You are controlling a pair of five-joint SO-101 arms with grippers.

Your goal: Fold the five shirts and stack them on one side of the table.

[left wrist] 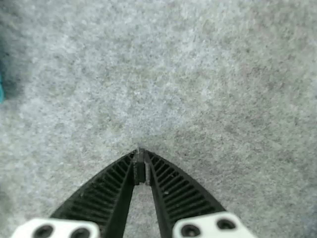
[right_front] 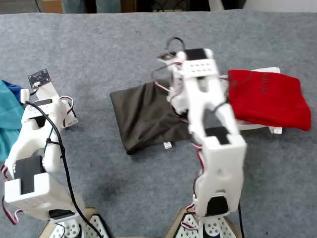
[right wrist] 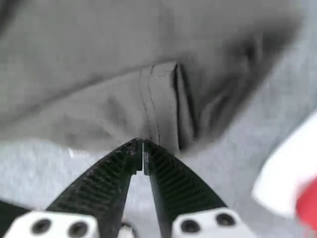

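A dark brown shirt [right_front: 146, 116] lies folded in the middle of the table. My right arm stretches over its right side. In the right wrist view my right gripper [right wrist: 142, 148] is shut with nothing in it, above the hemmed edge of the dark shirt [right wrist: 124, 99]. A folded red shirt [right_front: 267, 99] rests on a white shirt [right_front: 257, 127] at the right. A teal shirt [right_front: 7, 116] with a blue one [right_front: 14, 90] behind it lies at the left edge. My left gripper [left wrist: 141, 166] is shut with nothing in it, just above bare carpet beside the teal shirt [left wrist: 1, 91].
Grey carpet [right_front: 99, 44] covers the whole table, with open room along the far side and between the two arms. Both arm bases stand at the near edge, trailing cables.
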